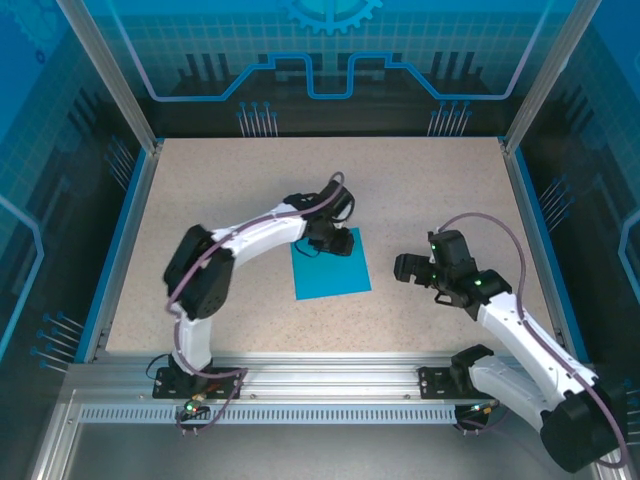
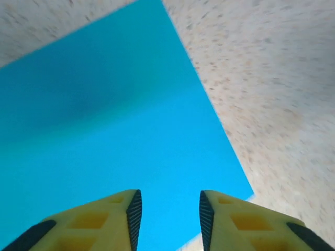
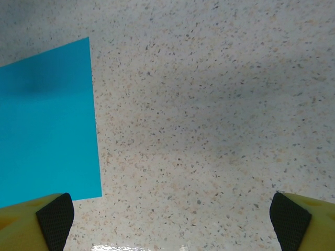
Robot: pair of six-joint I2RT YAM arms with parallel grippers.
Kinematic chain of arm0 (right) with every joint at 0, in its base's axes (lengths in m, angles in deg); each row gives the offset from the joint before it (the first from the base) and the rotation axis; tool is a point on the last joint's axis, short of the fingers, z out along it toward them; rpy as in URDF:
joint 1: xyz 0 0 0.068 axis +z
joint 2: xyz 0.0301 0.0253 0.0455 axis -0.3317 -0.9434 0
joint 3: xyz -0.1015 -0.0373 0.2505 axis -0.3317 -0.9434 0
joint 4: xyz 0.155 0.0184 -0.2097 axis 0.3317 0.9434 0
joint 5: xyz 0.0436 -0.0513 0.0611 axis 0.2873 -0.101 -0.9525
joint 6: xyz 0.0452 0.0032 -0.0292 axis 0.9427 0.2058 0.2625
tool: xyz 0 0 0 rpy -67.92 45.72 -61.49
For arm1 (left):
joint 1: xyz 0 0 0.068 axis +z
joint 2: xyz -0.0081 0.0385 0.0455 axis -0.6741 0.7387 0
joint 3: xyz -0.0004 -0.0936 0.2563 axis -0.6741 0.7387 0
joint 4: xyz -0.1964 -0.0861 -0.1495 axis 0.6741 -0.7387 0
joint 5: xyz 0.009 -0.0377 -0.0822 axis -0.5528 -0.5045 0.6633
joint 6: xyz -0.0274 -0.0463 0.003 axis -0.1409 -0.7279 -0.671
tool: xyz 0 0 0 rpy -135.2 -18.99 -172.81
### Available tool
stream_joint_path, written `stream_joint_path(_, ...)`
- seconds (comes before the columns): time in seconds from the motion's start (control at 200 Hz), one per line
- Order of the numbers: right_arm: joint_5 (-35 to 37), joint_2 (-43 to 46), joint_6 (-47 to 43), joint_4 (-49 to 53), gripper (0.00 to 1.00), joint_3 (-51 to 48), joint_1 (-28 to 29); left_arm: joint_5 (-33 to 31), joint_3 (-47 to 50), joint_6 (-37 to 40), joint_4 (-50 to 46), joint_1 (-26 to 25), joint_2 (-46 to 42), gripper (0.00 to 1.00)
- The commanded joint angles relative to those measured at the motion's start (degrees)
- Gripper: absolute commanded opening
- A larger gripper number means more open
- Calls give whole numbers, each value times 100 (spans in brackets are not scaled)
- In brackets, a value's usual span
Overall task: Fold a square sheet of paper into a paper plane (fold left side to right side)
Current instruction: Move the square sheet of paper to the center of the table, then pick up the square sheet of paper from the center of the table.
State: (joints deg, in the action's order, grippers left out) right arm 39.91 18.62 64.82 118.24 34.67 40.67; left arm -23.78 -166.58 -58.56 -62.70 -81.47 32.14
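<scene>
The square sheet of paper (image 1: pixel 335 272) is bright cyan-blue and lies flat on the speckled table, near its middle. My left gripper (image 1: pixel 322 243) hovers over the sheet's far edge. In the left wrist view its yellow fingers (image 2: pixel 112 222) stand apart above the paper (image 2: pixel 115 130), with nothing between them. My right gripper (image 1: pixel 405 268) is just right of the sheet and wide open over bare table. The right wrist view shows its pads (image 3: pixel 55 219) at the bottom corners and the paper's right edge (image 3: pixel 47 125) at the left. No paper plane is in view.
The speckled table (image 1: pixel 200 220) is bounded by blue rails at the left (image 1: pixel 128 220) and right (image 1: pixel 535 230), with a transparent blue back wall. An aluminium rail (image 1: pixel 330 385) holding the arm bases runs along the near edge.
</scene>
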Motion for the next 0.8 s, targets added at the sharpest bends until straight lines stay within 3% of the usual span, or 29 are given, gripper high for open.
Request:
stream_joint_path(0.0,-152,-358,-135,-162,100,376,145,-215,530,17,-92,108,-906,52)
stream_joint_path(0.165,-76,-1356,-330,-323,100,881,465,268,1888,-433,471,542,-1969,81)
stream_joint_path(0.28,67,-2252,-418,-438,100,1359,727,953,2695,-816,1008,865,-2411,89)
stream_joint_path(0.505,55,-4059,-536,-595,100,2639,996,2076,3550,-1453,2144,1105,-2212,91)
stream_joint_path(0.795,-129,-5736,-550,-479,100,3965,1047,2139,3658,-1608,2496,1104,-1539,86)
